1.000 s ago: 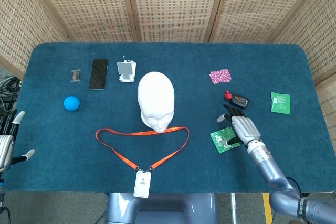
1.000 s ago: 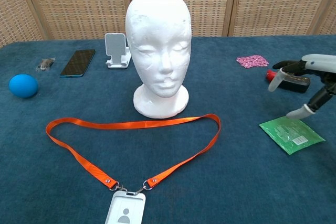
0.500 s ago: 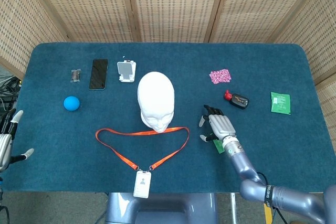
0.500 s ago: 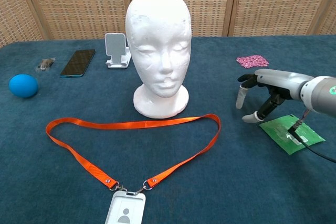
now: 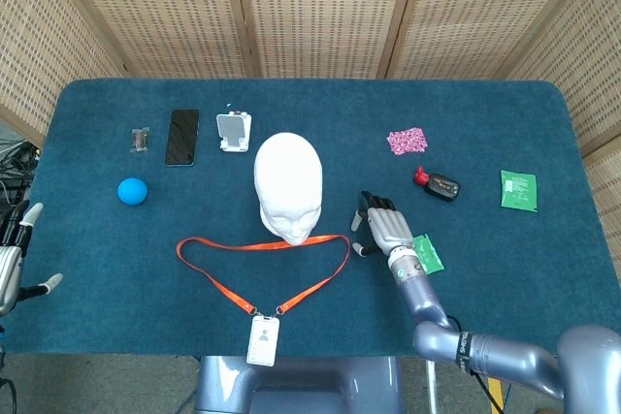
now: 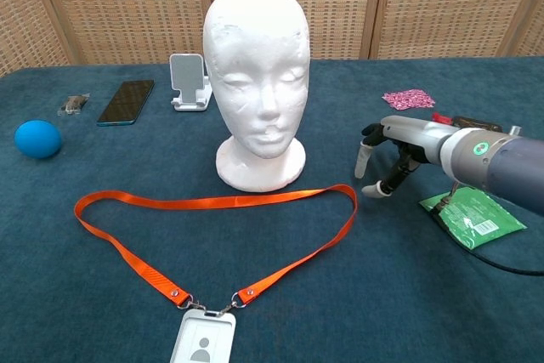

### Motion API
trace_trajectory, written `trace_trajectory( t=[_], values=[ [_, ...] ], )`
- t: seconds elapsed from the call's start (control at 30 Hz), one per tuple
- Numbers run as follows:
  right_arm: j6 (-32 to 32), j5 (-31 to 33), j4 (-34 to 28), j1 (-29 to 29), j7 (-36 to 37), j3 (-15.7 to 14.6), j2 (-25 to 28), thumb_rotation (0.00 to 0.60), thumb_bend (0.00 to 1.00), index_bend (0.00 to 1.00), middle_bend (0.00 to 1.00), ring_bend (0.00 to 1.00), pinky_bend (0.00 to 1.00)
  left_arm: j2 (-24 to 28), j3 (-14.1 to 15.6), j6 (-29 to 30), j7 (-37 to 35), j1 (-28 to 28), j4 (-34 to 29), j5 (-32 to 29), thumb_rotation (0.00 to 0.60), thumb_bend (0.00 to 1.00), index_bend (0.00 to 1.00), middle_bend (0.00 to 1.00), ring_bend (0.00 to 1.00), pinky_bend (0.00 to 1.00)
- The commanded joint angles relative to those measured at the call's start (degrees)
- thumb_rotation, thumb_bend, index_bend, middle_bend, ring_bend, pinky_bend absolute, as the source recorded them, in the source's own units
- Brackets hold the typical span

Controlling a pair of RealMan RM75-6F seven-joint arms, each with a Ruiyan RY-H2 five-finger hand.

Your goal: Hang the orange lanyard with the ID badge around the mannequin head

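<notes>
Head view. I log the white mannequin head (image 5: 288, 184) upright near the table's middle, on the blue cloth (image 5: 320, 113). The orange lanyard (image 5: 260, 266) lies flat in a loop just in front of its base; the strap's far run passes close to the base, and I cannot tell whether it touches. The ID badge (image 5: 262, 340) lies at the loop's near end by the table edge. My right hand (image 5: 385, 225) hangs to the right of the loop's right corner, fingers spread and slightly curled, holding nothing. A green packet (image 5: 426, 252) lies just beside its wrist. My left hand (image 5: 14, 257) shows at the frame's left edge, off the table, fingers apart and empty. Also on the cloth: blue ball (image 5: 132, 190), black phone (image 5: 181, 137), white phone stand (image 5: 234, 131), small clip (image 5: 142, 139), pink patch (image 5: 407, 141), black and red device (image 5: 439, 183), second green packet (image 5: 518, 189).

Chest view. The mannequin head (image 6: 257, 74) faces me, and the lanyard (image 6: 212, 231) is spread before it, with the ID badge (image 6: 204, 339) at the bottom edge. My right hand (image 6: 393, 156) is near the strap's right corner but apart from it, fingertips (image 6: 364, 161) pointing down, nothing in its grasp. The green packet (image 6: 473, 216) lies under the forearm.
</notes>
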Motion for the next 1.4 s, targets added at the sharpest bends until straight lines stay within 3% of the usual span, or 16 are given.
trace_trajectory(
  t=[0.03,0.57,0.87,1.4],
  values=[
    [0.2,0.8,1.0,0.8,-0.3,0.3,-1.3,0.6,0.48,0.48,0.0,0.0,0.0,0.0,0.0,0.0,-0.1,0.0,0.0,-0.1,0.6,0.0,0.0,0.0,0.0,0.0],
    [0.3,3.0,3.7,2.4,-0.8,0.8,-4.7,0.6,0.5,0.49,0.0,0.0,0.0,0.2,0.0,-0.3,-0.7,-0.2,0.2,-0.5,0.6,0.0,0.0,0.0,0.0,0.0],
    [2.1,2.7,2.8,2.6,0.3,2.7,-5.1,0.6,0.5,0.5,0.0,0.0,0.0,0.2,0.0,-0.4,-0.6,-0.3,0.2,-0.7,0.6,0.0,0.0,0.0,0.0,0.0],
    [2.5,3.3,5.7,3.5,-1.6,1.6,-8.1,0.6,0.5,0.5,0.0,0.0,0.0,0.4,-0.1,-0.3,-1.3,-0.2,0.2,-0.9,0.6,0.0,0.0,0.0,0.0,0.0]
  ],
)
